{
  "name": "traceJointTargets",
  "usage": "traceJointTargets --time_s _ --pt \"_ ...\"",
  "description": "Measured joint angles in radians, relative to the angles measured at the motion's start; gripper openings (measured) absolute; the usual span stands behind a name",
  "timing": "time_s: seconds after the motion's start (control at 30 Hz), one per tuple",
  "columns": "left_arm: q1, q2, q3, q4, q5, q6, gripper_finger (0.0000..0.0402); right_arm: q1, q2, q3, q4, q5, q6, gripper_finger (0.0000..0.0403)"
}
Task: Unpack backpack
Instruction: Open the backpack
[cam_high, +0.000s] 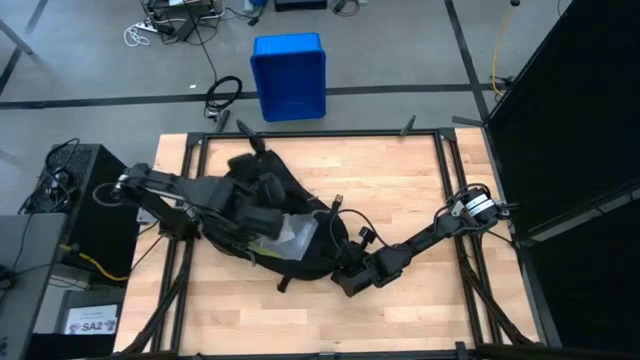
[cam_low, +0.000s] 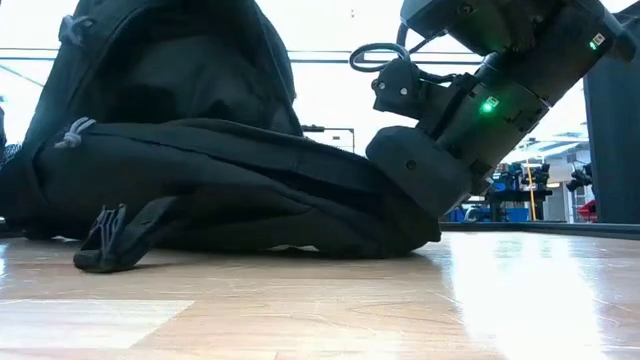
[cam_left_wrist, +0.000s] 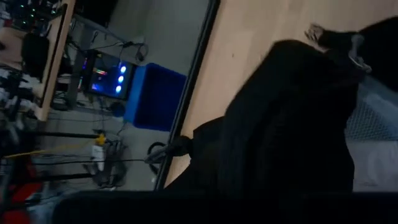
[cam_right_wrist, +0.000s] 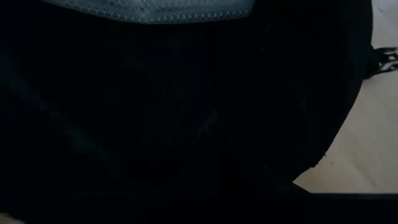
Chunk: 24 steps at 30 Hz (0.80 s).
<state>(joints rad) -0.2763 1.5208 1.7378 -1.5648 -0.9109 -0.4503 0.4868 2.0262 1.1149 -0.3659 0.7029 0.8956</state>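
The black backpack (cam_high: 315, 255) lies on its side left of the table's middle, its bottom fabric (cam_low: 220, 200) on the wood. Its opening shows a pale lining (cam_high: 290, 235) and grey mesh (cam_left_wrist: 373, 124). My left gripper (cam_high: 268, 222) hangs shut above that opening; black fabric (cam_left_wrist: 280, 124) fills part of its view and its fingertips do not show. My right gripper (cam_high: 350, 280) is down at the backpack's near right end (cam_low: 400, 215), its fingers buried in the fabric (cam_right_wrist: 155, 112). A strap end (cam_low: 110, 235) rests on the table. My left gripper is close over the backpack's upper fabric, but I cannot tell whether it touches or holds it. My right gripper is shut on the backpack's near right end (cam_high: 340, 268), slanting down from the table's right. The fabric hides the fingers and the exact part. That end stays on the table.
A blue bin (cam_high: 290, 75) stands on the floor beyond the table's far edge. A black panel (cam_high: 570, 120) rises along the right side. Bare wood (cam_high: 420, 170) lies right of the backpack and along the near edge (cam_high: 300, 320).
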Motion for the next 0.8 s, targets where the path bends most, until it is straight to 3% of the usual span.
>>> traceJointTargets --time_s 0.27,0.37,0.63,0.8 --pt "0.06 -0.112 -0.005 -0.001 0.019 0.001 0.0 0.018 0.0 0.002 0.013 0.0 0.022 0.0" --pt "0.073 -0.17 -0.067 0.006 0.046 -0.032 0.0 0.023 0.0 0.002 0.015 0.0 0.024 0.0" --pt "0.016 -0.449 -0.526 0.096 0.031 -0.258 0.0 0.026 0.0 0.002 0.036 -0.004 0.021 0.0" --pt "0.006 -0.62 -0.699 0.162 0.083 -0.354 0.0 0.026 0.0 0.002 0.053 -0.011 0.02 0.0"
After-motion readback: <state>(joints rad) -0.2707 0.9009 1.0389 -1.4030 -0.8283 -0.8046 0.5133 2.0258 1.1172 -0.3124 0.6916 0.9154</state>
